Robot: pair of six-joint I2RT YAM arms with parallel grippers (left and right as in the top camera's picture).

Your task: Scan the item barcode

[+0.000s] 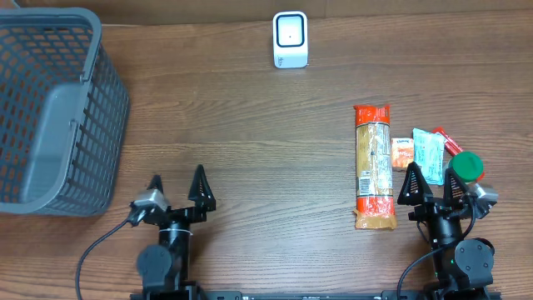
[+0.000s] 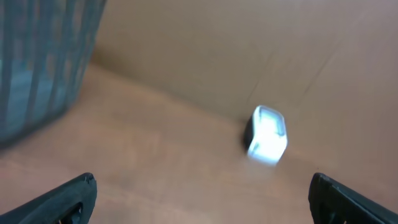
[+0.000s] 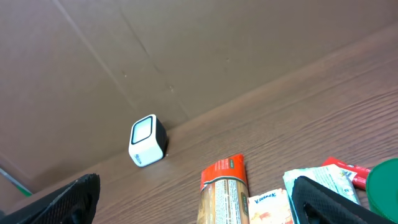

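A white barcode scanner stands at the table's far edge; it also shows in the left wrist view as a blurred scanner and in the right wrist view as a scanner. The items lie at the right: a long orange pasta pack, a small orange tissue pack, a teal packet, a red item and a green lid. My right gripper hovers open just near of them, holding nothing. My left gripper is open over bare wood.
A grey mesh basket fills the far left of the table. A brown cardboard wall rises behind the scanner. Bare wood lies between the two arms.
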